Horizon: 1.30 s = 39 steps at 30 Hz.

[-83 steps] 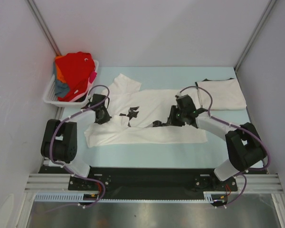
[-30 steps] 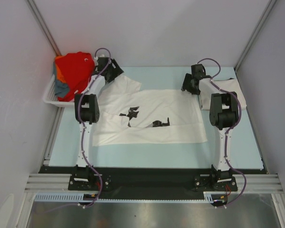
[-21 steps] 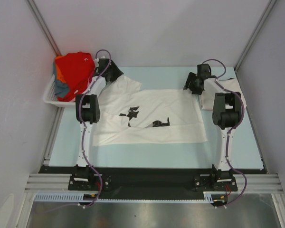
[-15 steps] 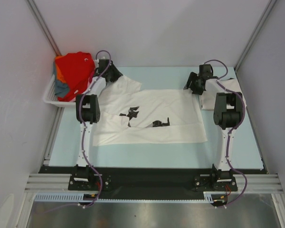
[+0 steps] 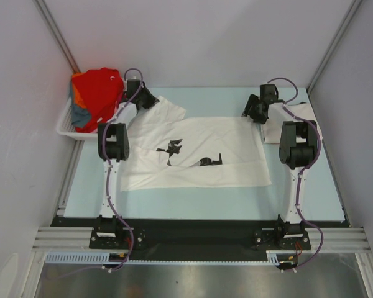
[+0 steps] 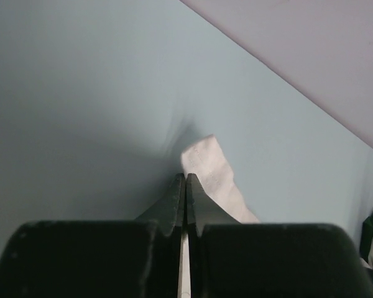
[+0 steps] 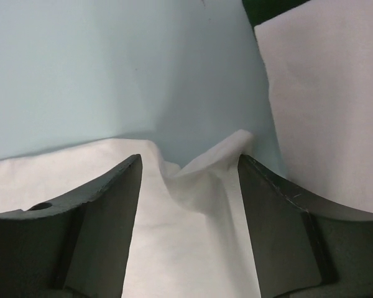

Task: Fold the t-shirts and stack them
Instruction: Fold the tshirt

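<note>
The white t-shirt with small black chest prints lies spread flat on the pale blue table. My left gripper is at its far left corner. In the left wrist view it is shut on a thin fold of that white cloth. My right gripper is at the shirt's far right corner. In the right wrist view it is open, its jaws either side of a puckered edge of the shirt. A folded off-white t-shirt lies at the right, partly hidden by my right arm; it also shows in the right wrist view.
A white slatted basket at the far left holds a pile with a red t-shirt on top and orange, blue-grey and pink cloth under it. Grey walls and metal posts close in the table on three sides.
Both arms have stretched from the shirt's middle to its far corners. In the last second the left gripper has shut on the far left corner; the right has moved a little.
</note>
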Motion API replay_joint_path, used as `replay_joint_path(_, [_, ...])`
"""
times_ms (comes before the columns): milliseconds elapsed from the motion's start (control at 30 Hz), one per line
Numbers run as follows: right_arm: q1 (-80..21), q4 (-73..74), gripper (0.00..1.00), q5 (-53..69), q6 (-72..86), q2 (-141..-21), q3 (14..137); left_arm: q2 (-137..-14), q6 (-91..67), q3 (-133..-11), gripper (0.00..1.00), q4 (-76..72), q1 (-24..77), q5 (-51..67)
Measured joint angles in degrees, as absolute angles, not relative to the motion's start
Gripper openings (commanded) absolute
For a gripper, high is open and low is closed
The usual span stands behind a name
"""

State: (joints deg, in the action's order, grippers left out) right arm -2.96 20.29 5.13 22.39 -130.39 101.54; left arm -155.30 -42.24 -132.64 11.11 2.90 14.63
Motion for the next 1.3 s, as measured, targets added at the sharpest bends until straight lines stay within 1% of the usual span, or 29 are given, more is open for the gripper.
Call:
replay_joint_path(233, [-2.9,23.5,0.7,-0.4,22.1,-131.4,104.6,-153.8,-42.0,-130.3,0.0,10.3,2.5,16.6])
replay_joint_path(433, [-2.9,25.0,0.7,-2.7,21.7,-132.9,107.1,-152.1,-42.2,-128.0,0.0,10.2,1.6,16.6])
replay_joint_path(533, [-2.9,25.1,0.67,-2.6,21.3,-133.5,107.5,-150.6,-42.0,-124.8,0.0,8.7,0.3,16.5])
replay_joint_path(567, [-2.8,25.0,0.65,-2.6,21.3,-133.8,107.8,-150.1,-42.0,-123.9,0.0,8.2,0.1,16.2])
replay_joint_path(700, [-2.5,24.9,0.6,-2.3,21.2,-134.1,108.1,-149.2,-42.1,-123.2,0.0,7.3,-0.3,16.2])
replay_joint_path(800, [-2.0,24.6,0.62,-0.8,21.5,-134.1,108.1,-149.2,-42.1,-123.2,0.0,6.7,-0.5,16.3])
replay_joint_path(867, [-1.3,24.2,0.61,1.2,22.0,-134.2,108.1,-149.2,-42.1,-123.2,0.0,6.7,-0.5,16.4])
replay_joint_path(967, [0.2,23.6,0.55,4.6,22.9,-134.4,108.1,-149.2,-42.0,-123.2,0.0,6.8,-0.5,16.2])
replay_joint_path(1200, [2.6,22.9,0.58,9.7,24.1,-134.5,107.6,-148.4,-42.0,-123.0,0.0,7.3,-0.5,15.1])
replay_joint_path(1267, [3.2,21.6,0.56,11.5,24.5,-134.4,106.7,-148.2,-42.0,-122.9,0.0,7.6,-0.6,15.1])
replay_joint_path(1300, [3.5,20.9,0.52,12.4,24.6,-134.3,106.3,-148.2,-42.0,-122.8,0.0,7.6,-0.6,15.2])
